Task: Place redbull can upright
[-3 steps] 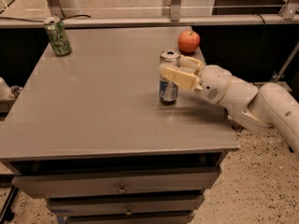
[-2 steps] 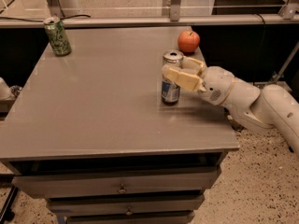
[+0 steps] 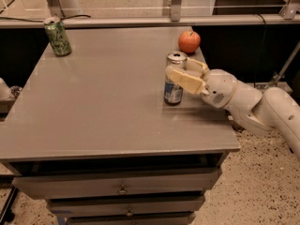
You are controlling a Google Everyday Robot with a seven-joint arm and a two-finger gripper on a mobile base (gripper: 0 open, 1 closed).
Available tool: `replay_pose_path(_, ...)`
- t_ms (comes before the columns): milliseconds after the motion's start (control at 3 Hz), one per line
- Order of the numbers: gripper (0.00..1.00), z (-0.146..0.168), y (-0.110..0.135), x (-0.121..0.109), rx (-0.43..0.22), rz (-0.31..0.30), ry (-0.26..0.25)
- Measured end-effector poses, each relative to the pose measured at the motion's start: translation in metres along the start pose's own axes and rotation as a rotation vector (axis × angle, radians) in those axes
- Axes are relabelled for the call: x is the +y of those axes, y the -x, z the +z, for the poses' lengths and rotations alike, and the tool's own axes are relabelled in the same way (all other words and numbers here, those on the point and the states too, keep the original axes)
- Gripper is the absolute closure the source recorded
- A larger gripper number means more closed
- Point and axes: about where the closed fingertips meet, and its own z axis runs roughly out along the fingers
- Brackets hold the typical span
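The redbull can (image 3: 173, 92) is seen standing upright on the right-hand part of the table (image 3: 103, 102), near its right edge, with the shiny top facing up and the blue and silver panels visible below. The base appears to be set on the surface or only just above it; a thin shadow under it makes this hard to settle.

The can is being released about its upper half by the hand (image 3: 180, 69). One pale finger is laid across the side nearer the camera and the other is behind, with the fingers opening wider than the can's width and nothing else between them. The grip was taken high and from the side, reaching in from the right. It is judged that this kept the can vertical while its base met the table and left the lower body free of contact.

The arm (image 3: 262, 109) is stretched in low from beyond the table's right edge. An apple (image 3: 189, 41) lies just behind the can, apart from it, so a sideways withdrawal would be safer than one towards the back. A green patterned can (image 3: 57, 36) is standing well apart at the far left corner. Drawers (image 3: 122, 189) are fitted below the tabletop.

The placement is judged nearly done, with the release under way.
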Motion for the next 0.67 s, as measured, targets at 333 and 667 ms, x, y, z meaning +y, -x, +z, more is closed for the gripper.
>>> replay_pose_path(333,0.12,-0.0033,-0.0024,0.0024,-0.012,0.002,0.005)
replay_pose_path(667,0.00,-0.0062,-0.0023,0.0047,-0.022,0.001,0.008)
